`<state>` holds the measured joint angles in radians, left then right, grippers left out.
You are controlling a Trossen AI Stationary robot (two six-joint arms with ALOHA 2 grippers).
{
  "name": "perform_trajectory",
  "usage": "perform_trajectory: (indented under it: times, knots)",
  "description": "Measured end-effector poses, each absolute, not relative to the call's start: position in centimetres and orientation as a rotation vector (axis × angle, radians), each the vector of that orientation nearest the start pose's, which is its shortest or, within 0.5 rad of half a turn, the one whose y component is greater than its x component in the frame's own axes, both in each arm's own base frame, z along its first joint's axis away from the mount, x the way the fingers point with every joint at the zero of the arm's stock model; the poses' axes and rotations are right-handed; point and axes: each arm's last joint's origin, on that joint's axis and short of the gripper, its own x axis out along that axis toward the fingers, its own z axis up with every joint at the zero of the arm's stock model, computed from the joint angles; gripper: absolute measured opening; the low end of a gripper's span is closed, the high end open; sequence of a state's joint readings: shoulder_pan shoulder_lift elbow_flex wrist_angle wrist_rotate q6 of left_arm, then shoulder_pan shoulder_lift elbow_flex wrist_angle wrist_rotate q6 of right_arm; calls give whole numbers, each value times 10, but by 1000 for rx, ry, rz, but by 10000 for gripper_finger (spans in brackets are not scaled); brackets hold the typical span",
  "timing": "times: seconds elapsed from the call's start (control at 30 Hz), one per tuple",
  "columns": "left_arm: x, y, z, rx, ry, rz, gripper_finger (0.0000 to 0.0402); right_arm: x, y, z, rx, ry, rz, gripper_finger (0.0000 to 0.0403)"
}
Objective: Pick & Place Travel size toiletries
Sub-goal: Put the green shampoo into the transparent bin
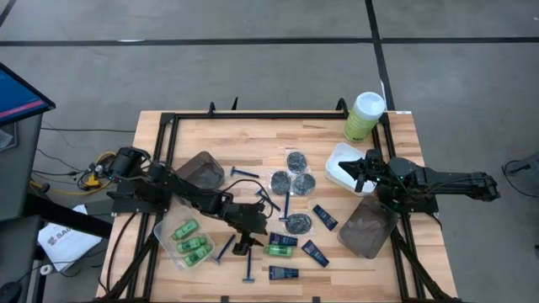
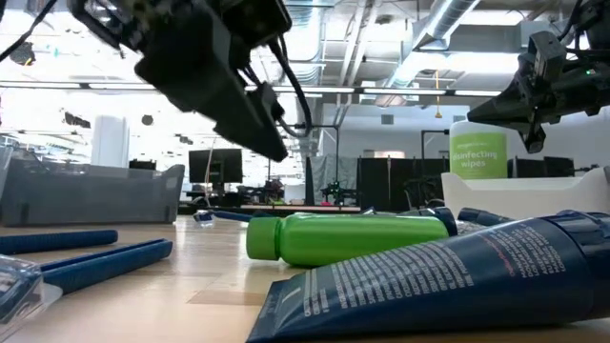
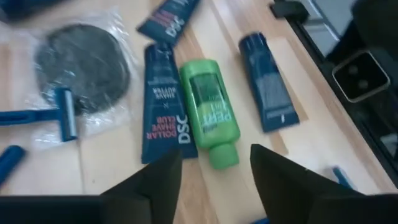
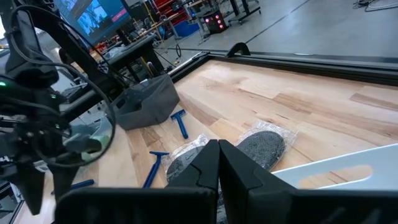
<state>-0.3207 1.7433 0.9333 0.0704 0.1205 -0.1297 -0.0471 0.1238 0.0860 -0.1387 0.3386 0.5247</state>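
Green bottle [image 3: 210, 112]: lying flat on the surface [image 1: 253, 143], cap toward the left gripper [image 3: 214, 177], touching a dark-blue tube [image 3: 163, 106] along one side; a second tube [image 3: 267, 84] lies just beside it on the other side.

Other toiletries: bagged round pads [image 1: 292, 172] and blue razors [image 1: 246, 173] are scattered mid-surface; more green bottles [image 1: 192, 240] are already placed in a clear tub [image 1: 168, 252] near the left arm.

Left gripper: hovering just above the bottle's cap end, fingers [image 3: 149, 183] spread with nothing between them (the bottle is not yet held).

Step in hand: judged to be the approach for picking the green bottle.

How it is best done: the fingers should be lowered astride the bottle's body rather than the narrow cap, so the round shape is not squeezed out. The finger on the tube side should be slipped into the seam carefully (the tube may be dragged along otherwise). A firm pinch is advised before lifting.

Right gripper [image 4: 217, 165]: waiting above the white tub [image 1: 345, 164] at the far right, fingers pressed together, empty.
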Motion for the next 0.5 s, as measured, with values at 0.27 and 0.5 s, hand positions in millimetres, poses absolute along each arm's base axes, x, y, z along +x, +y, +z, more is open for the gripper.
perform_trajectory:
  times: [0.27,0.5]
  knots:
    - [323,-136,175,-102,723,-244,202,98,-14,169,488,85,-425,0]
    - [326,-141,180,-72,681,-168,202,97,-14,167,485,104,-430,0]
